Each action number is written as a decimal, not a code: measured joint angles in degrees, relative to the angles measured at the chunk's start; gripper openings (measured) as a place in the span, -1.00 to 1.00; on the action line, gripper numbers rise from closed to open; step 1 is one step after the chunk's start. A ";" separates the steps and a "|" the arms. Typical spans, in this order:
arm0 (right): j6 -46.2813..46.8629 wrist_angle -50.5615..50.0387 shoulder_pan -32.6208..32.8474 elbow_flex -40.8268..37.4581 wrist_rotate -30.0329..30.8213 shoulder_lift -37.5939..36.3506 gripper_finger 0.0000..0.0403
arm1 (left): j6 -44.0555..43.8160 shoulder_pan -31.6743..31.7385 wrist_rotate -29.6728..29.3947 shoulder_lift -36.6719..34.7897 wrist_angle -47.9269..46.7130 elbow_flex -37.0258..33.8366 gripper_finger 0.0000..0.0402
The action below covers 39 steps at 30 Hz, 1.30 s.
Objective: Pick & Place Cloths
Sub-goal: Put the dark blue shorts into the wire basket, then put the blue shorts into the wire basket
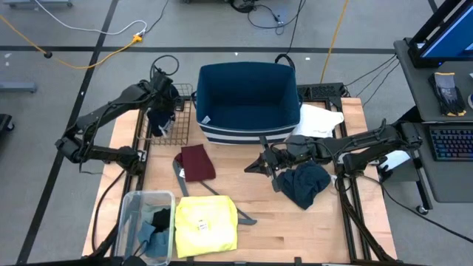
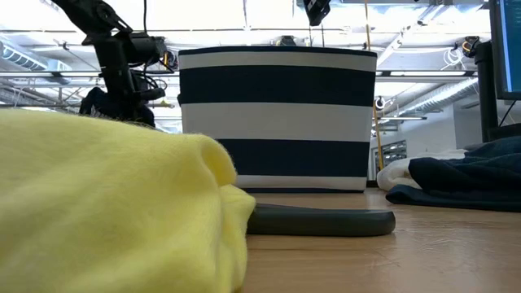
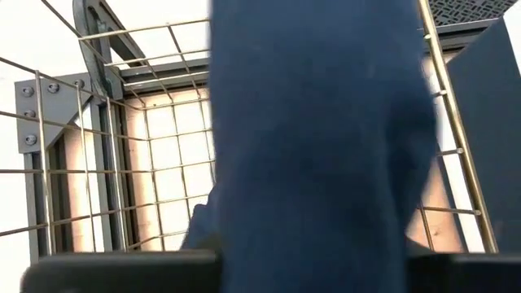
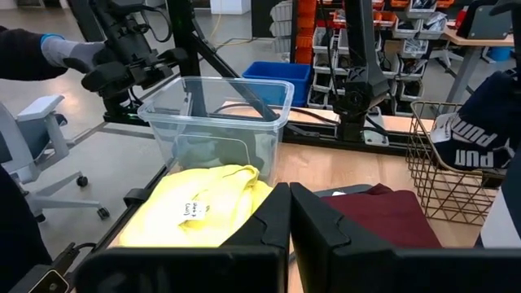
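The left pincer (image 1: 164, 103) hangs over the wire basket (image 1: 171, 127) at the bench's far left edge, with the navy white-lettered fabric (image 1: 158, 118) draped from it down into the basket. In the left wrist view the navy cloth (image 3: 317, 146) fills the space between the fingers, but whether they grip it or have let go I cannot tell. The right pincer (image 1: 260, 165) is clenched on nothing, high over the middle of the bench (image 1: 295, 229), its fingers (image 4: 269, 224) pressed together. Just beside it, toward the right edge, lies a crumpled dark blue piece (image 1: 307, 185), and beyond that, near the far right corner, a white shirt (image 1: 318, 120). The maroon piece (image 1: 198, 162) lies apart on the pincer's other side, on a grey hanger (image 1: 222, 196). The yellow T-shirt (image 1: 205, 225) sits at the near edge, beside a clear bin (image 1: 131, 214) holding black and grey-blue pieces (image 1: 157, 229). A navy striped bin (image 1: 247, 100) stands at the far edge.
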 joint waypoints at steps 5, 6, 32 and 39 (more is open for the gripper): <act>0.04 0.00 0.02 0.00 -0.02 0.00 -1.00 | 0.37 -0.01 0.00 0.00 -0.01 0.00 -0.10; 0.22 0.00 0.02 0.00 -0.02 0.00 -1.00 | 0.77 -0.01 0.01 -0.03 0.01 0.00 -0.02; 0.81 -14.03 0.41 0.00 0.16 -5.61 -1.00 | 3.84 -30.16 3.50 -24.05 4.90 2.27 -0.35; 2.24 -26.72 4.33 0.02 3.53 -13.09 -1.00 | 0.75 -43.48 -1.06 -23.46 9.31 2.27 -0.92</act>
